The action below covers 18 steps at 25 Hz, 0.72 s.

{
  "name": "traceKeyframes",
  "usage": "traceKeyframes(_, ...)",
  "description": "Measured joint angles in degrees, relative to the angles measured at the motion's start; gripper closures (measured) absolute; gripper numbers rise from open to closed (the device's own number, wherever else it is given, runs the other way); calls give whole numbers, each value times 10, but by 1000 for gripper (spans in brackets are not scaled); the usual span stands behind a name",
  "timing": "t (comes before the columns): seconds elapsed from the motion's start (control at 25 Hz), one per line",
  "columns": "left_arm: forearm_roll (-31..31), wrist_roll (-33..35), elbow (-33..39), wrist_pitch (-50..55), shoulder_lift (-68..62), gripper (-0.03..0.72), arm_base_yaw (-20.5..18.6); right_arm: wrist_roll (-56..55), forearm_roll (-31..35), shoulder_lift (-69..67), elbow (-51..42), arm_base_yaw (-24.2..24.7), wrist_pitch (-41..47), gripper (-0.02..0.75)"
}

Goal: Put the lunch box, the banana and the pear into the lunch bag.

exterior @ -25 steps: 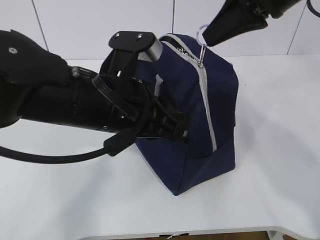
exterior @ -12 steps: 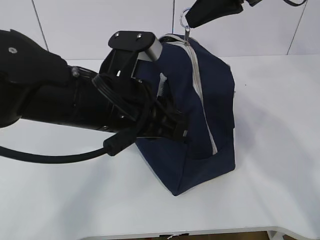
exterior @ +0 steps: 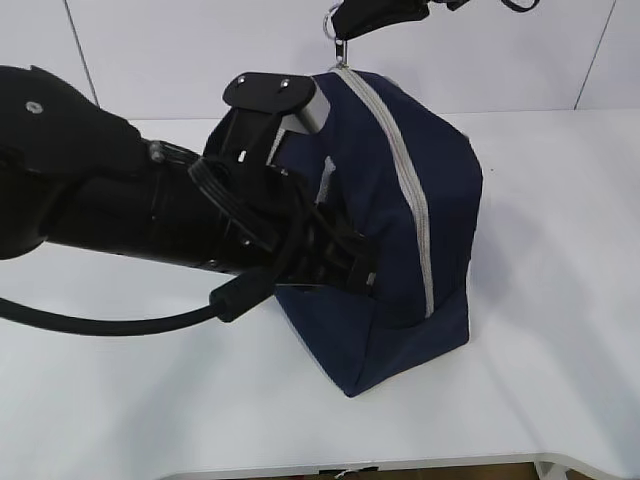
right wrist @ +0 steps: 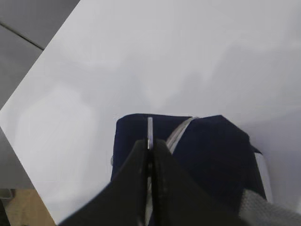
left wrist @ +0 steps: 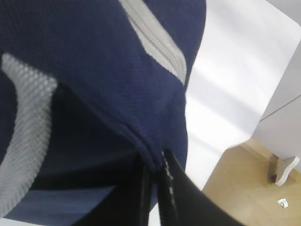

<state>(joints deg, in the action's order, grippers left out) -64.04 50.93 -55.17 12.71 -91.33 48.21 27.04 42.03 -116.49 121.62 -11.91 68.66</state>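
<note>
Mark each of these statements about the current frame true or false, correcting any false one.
1. The lunch bag stands on the white table. True.
2. The right gripper is open and clear of the bag. False: it is shut on the zipper pull above the bag's top.
3. The left gripper pinches navy bag fabric. True.
4. The banana lies on the table beside the bag. False: no banana is visible.
5. The grey zipper runs down the bag's side. True.
</note>
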Motion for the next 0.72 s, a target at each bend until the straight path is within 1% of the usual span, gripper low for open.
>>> traceKeyframes(0.48, 8, 0, 0, 17, 0, 703, 0, -13, 4, -132, 125, -9, -23, 720)
traceKeyframes(0.72, 25, 0, 0, 27, 0, 703, 0, -15, -5, -167, 148, -9, -36, 720)
